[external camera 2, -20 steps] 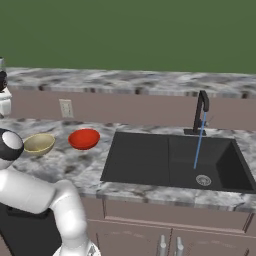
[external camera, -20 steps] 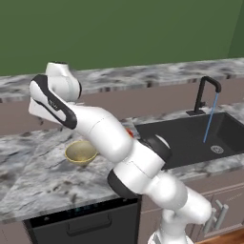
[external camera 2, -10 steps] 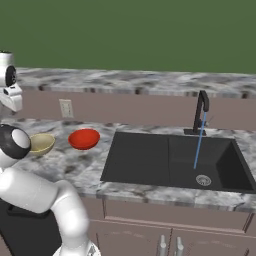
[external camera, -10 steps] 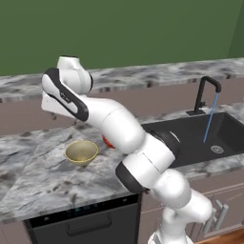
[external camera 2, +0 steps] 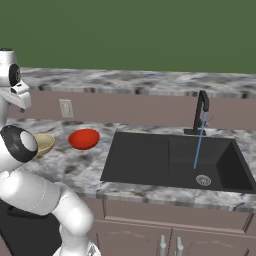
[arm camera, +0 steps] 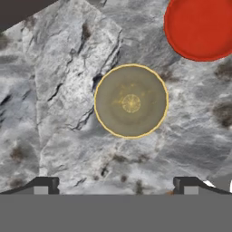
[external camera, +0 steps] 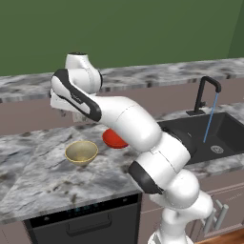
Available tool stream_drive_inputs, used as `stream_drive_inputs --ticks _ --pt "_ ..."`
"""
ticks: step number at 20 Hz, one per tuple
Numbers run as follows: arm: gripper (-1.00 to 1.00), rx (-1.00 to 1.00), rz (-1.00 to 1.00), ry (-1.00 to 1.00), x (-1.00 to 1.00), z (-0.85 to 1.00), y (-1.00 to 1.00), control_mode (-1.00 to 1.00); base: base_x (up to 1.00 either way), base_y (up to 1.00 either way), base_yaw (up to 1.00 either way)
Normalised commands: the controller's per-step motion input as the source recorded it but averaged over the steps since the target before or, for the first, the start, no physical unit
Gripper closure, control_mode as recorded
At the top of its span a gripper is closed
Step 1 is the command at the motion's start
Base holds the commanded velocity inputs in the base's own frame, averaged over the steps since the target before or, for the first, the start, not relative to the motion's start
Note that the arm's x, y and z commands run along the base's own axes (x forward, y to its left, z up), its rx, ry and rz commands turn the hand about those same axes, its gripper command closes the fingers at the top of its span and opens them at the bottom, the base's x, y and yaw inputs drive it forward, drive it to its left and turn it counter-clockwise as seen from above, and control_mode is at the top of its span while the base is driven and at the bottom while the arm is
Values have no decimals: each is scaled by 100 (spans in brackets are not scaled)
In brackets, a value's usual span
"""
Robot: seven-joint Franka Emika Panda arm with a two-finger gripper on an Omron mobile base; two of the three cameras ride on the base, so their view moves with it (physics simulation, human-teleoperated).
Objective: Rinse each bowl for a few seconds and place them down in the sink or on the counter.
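Here the tool [arm camera: 115,183] is held high above the tabletop [arm camera: 68,68], its tips wide apart and gripping nothing. Directly below it the tan bowl [arm camera: 131,101] is seen, and just beside it the red bowl [arm camera: 200,27]. Farther right, water runs into the sink [external camera 2: 150,160].

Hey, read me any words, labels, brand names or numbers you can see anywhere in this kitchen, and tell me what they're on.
None can be read.
Dishwasher: a row of tiny lit marks on its panel, too small to read.
Tan bowl, red bowl, faucet, wall outlet: no text.
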Motion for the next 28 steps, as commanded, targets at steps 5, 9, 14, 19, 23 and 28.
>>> stream_drive_inputs --ticks 5,9,14,19,23,28 --pt "-100 0 6 -19 -21 -1 -47 -100 0 0 0" --pt "-100 3 4 -20 -23 0 -50 -100 0 0 0" --pt "-100 6 1 -17 -19 -6 -46 -100 0 0 0" --pt "-100 5 0 -11 -14 -15 -35 -100 0 0 0" --pt "-100 1 0 0 -5 -14 -28 -100 0 0 0" --pt "-100 0 0 0 -1 -11 -25 -100 0 0 0"
